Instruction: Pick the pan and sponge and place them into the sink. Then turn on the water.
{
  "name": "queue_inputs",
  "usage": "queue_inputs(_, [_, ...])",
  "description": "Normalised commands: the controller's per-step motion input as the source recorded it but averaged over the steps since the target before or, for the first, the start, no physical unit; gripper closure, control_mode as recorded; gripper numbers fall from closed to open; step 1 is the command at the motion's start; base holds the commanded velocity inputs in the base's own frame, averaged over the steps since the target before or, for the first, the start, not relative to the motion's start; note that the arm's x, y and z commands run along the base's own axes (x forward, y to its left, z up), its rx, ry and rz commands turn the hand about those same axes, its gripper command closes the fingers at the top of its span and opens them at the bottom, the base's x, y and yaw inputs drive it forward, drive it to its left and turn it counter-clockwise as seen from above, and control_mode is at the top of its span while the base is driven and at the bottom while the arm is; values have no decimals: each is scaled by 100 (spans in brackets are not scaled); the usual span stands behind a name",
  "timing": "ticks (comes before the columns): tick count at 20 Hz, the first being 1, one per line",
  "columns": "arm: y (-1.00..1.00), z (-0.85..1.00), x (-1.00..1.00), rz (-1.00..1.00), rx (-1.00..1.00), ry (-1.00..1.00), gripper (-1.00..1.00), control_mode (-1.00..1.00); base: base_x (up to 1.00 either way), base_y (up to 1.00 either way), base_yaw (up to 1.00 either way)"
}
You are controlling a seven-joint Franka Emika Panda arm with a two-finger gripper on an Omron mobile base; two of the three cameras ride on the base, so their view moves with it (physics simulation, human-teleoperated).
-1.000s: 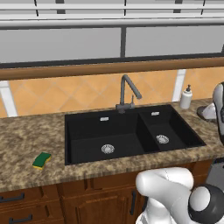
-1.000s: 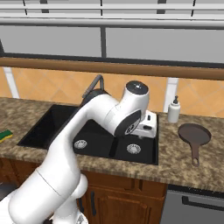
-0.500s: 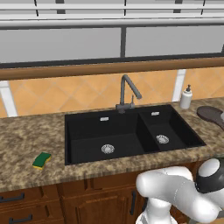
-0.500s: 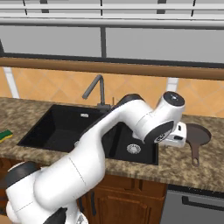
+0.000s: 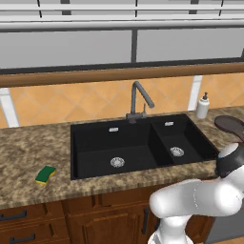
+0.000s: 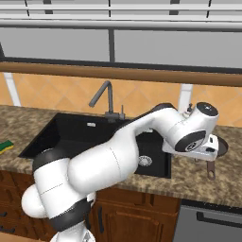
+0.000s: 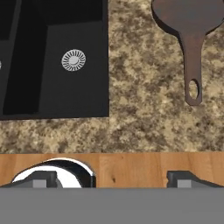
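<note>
Claw open over the tabletop, short of the pan

The pan [image 7: 189, 17] lay on the tabletop [image 7: 140, 109] right of the sink [image 7: 52, 57], handle toward the front edge, likely the easiest part to grip. The claw [image 7: 111, 179] hung released, jaws wide, above the front edge, apart from the handle. The sponge [image 5: 45, 174] sat left of the sink; the faucet [image 5: 138, 100] ran no water.

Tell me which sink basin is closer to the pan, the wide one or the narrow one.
The narrow basin, on the soap dispenser side of the sink. The pan lies on the counter just past it; the wide basin lies beyond the divider.
</note>
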Motion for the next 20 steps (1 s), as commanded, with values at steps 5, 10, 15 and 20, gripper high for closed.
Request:
queue_inputs(5, [-46, -30, 38, 0, 0, 5, -100, -100, 0, 0, 0])
queue_inputs(10, [-36, -35, 35, 0, 0, 4, -100, -100, 0, 0, 0])
queue_inputs(15, [-35, -29, 36, 0, 0, 6, -100, -100, 0, 0, 0])
queue_inputs(20, [-35, -28, 37, 0, 0, 8, -100, -100, 0, 0, 0])
